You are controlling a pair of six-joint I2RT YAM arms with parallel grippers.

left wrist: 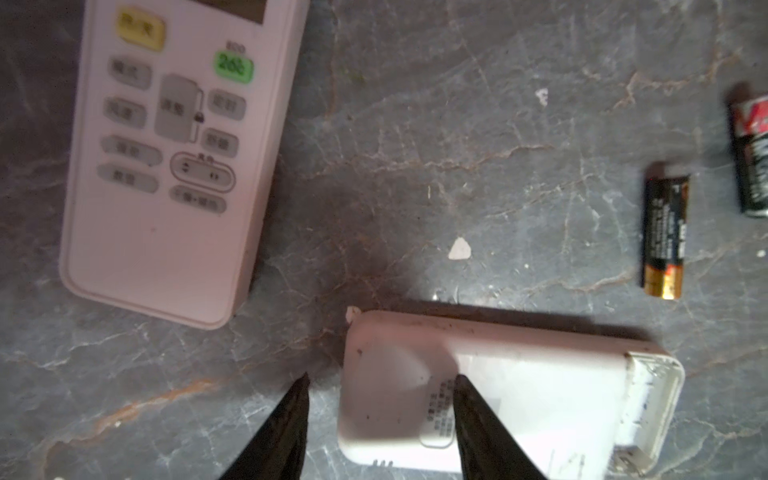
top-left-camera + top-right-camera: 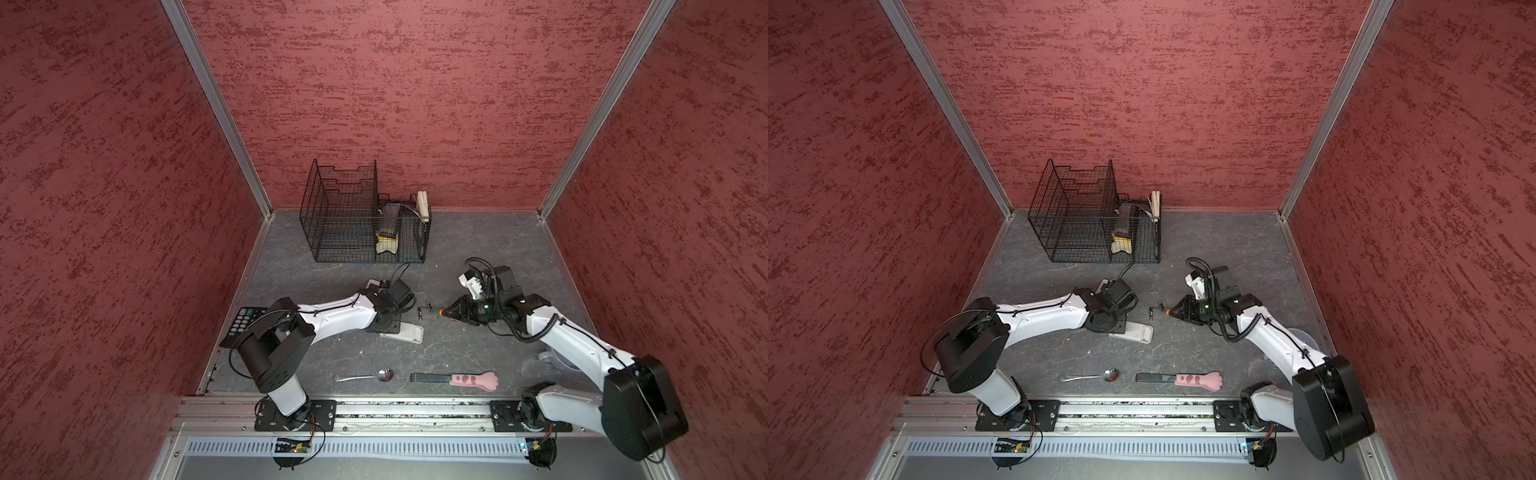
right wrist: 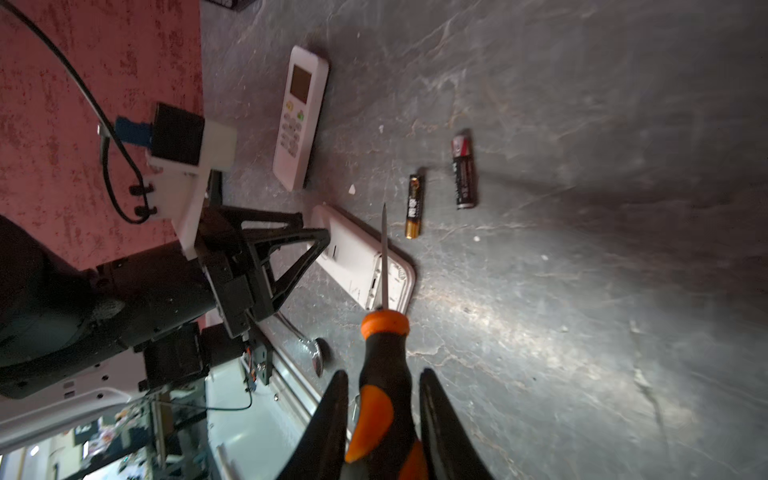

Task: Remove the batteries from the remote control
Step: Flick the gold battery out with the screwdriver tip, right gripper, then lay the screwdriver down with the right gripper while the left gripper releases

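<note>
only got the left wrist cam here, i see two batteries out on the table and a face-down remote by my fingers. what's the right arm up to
Observer: The right gripper is shut on a screwdriver, gripping its orange-and-black handle.
Operator: where's it aimed
Observer: In a top view its shaft points toward the batteries, not into the face-down remote.
Operator: anything else lying near the remote
Observer: A spoon lies on the table, nearer the arm bases than the remote is.
</note>
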